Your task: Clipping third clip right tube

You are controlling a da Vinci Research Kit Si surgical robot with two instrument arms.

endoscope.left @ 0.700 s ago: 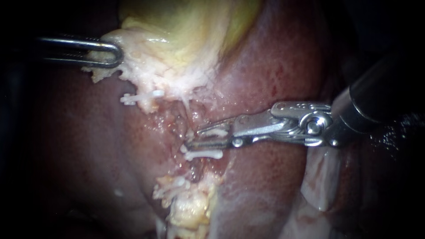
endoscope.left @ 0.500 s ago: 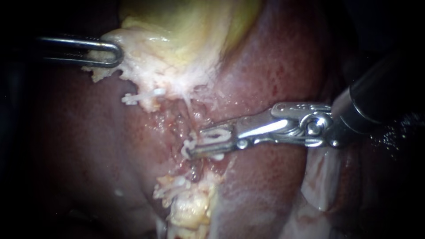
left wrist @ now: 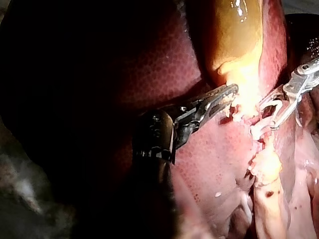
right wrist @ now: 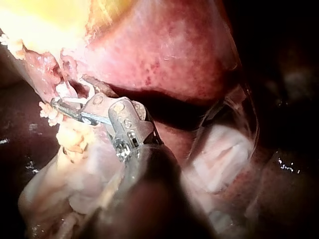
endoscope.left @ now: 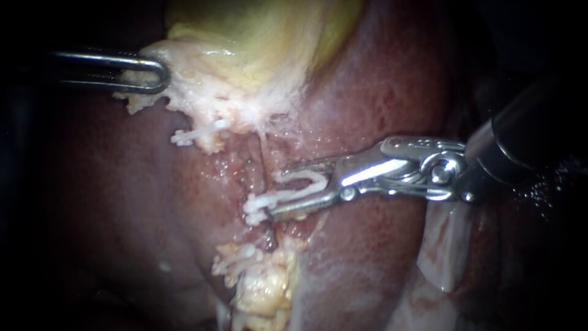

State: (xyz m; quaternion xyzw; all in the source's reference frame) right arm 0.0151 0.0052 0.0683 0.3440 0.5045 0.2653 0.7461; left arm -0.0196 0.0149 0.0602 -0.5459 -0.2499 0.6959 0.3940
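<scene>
My right instrument (endoscope.left: 275,190) comes in from the right. Its jaws stand apart with an open white clip (endoscope.left: 306,176) seated between them. The clip's mouth lies at a thin pale tube (endoscope.left: 262,150) that runs down from the gallbladder (endoscope.left: 257,37). A white clip end (endoscope.left: 254,205) pokes out past the lower jaw's tip. Another white clip (endoscope.left: 196,135) sits further left, under the pale tissue. My left instrument (endoscope.left: 162,76) is shut on the gallbladder's pale edge. In the left wrist view, the left instrument (left wrist: 232,94) grips that edge and the right instrument (left wrist: 271,112) lies just beyond it.
Dark red liver (endoscope.left: 380,79) surrounds the field. A lump of yellow-white fatty tissue (endoscope.left: 263,288) lies below the jaws, with a small white clip (endoscope.left: 245,251) at its top. Pale membrane (endoscope.left: 447,245) hangs under my right instrument's shaft.
My right instrument has shifted slightly to the right, and its jaws now show a wider gap with the clip's curve visible. The left instrument has held still.
</scene>
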